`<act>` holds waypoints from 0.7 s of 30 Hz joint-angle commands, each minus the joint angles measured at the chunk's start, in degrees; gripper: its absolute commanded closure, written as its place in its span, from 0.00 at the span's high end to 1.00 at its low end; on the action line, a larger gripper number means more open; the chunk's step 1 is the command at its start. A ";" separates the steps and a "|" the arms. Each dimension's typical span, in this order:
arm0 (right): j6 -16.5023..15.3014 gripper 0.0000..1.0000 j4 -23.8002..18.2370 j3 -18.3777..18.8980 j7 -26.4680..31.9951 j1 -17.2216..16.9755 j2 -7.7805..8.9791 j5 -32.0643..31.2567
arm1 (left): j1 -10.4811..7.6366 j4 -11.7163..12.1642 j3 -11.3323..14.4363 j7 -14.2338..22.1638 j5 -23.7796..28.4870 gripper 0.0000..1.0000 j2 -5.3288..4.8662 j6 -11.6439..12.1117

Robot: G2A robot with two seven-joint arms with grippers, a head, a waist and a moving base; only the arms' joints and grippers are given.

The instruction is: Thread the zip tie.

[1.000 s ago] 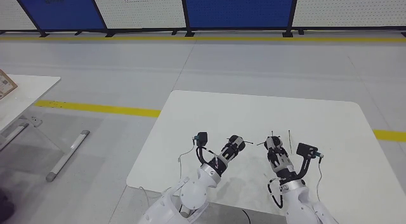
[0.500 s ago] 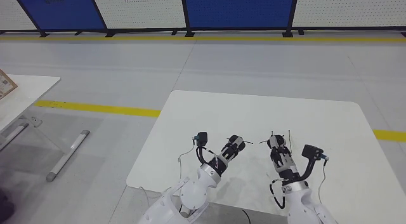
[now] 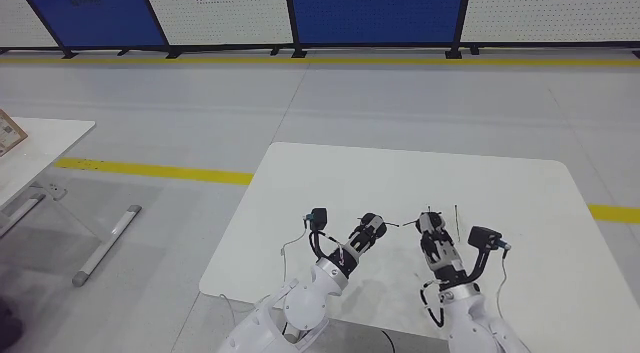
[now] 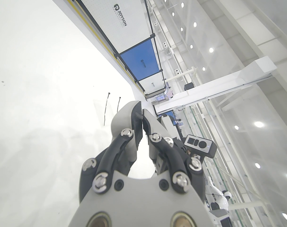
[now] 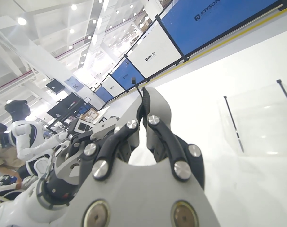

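You have the right fingers clamped on the zip tie below its head, left fingers at 9 o'clock closed, seemingly on another zip tie; threading not yet done.

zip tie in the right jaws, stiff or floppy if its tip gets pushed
Probably springy, not limp: the zip tie stands out of the right jaws with a slight bend. Its strap is thin, so it is likely light and may twist.

The zip tie looks like thin, black, smooth plastic; the table top is white, smooth and matt.
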State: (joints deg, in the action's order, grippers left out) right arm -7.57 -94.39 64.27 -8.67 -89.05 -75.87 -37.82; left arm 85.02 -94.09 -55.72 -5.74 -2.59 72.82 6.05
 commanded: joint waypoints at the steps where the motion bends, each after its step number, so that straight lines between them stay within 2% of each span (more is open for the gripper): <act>1: 0.01 0.00 0.48 -0.32 0.09 0.27 -0.10 -0.19 | 0.00 0.00 0.00 0.00 0.00 0.00 0.00 0.00; 21: -0.65 0.00 0.79 -0.41 -1.25 0.03 -0.55 -0.88 | 0.00 0.00 0.00 0.00 0.00 0.00 0.00 0.00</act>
State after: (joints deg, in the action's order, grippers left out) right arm -8.24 -93.67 63.96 -10.01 -89.13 -76.38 -38.78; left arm 85.02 -94.09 -55.72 -5.74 -2.59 72.82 6.05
